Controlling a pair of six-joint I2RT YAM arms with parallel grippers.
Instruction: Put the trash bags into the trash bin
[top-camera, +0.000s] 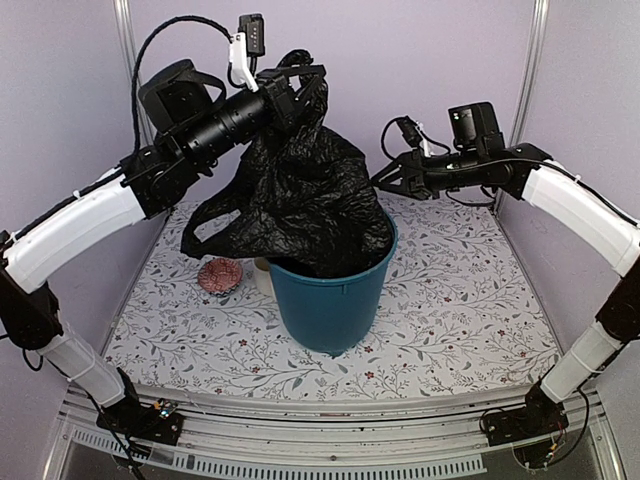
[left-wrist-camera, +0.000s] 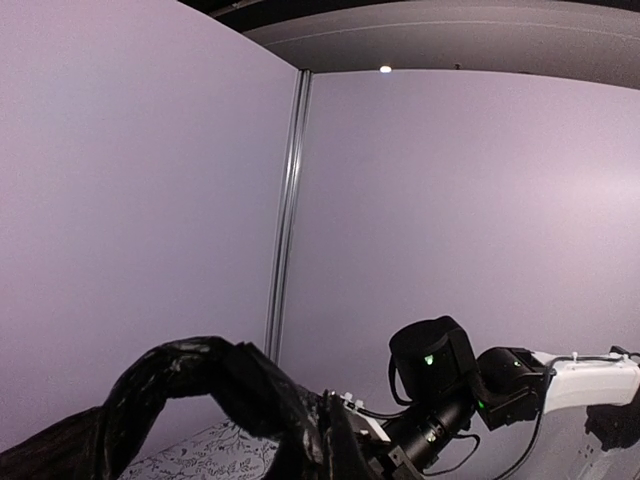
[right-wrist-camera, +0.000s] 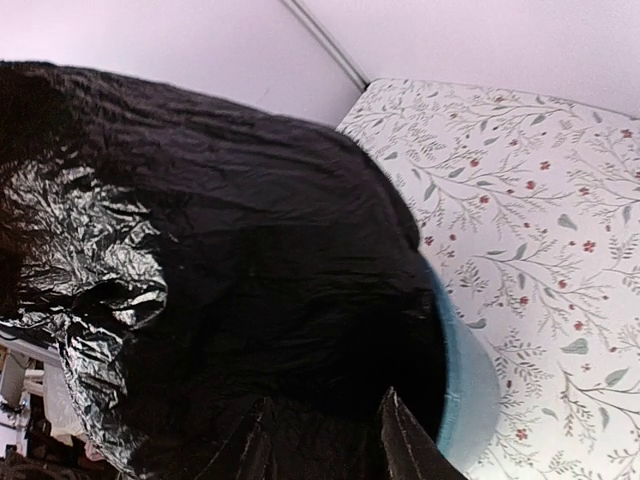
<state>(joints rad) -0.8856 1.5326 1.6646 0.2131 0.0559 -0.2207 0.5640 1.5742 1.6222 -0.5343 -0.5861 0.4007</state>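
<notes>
The black trash bag (top-camera: 300, 190) hangs from my left gripper (top-camera: 303, 88), which is shut on its bunched top high above the table. Its lower part sits inside the teal trash bin (top-camera: 330, 300), and one handle loop drapes over the left side. In the left wrist view a loop of the bag (left-wrist-camera: 200, 385) curves up from the shut gripper (left-wrist-camera: 335, 445). My right gripper (top-camera: 385, 180) hovers open at the bag's right side, just above the bin's rim. The right wrist view has its gripper (right-wrist-camera: 325, 445) spread before the bag (right-wrist-camera: 220, 250), with the bin's rim (right-wrist-camera: 465, 370) to the right.
A cream mug (top-camera: 262, 272) and a pink round object (top-camera: 220, 275) stand on the floral table cover (top-camera: 470, 320) just left of the bin. Lilac walls and metal posts (top-camera: 127, 60) close in the back and sides. The right arm (left-wrist-camera: 570, 385) shows in the left wrist view.
</notes>
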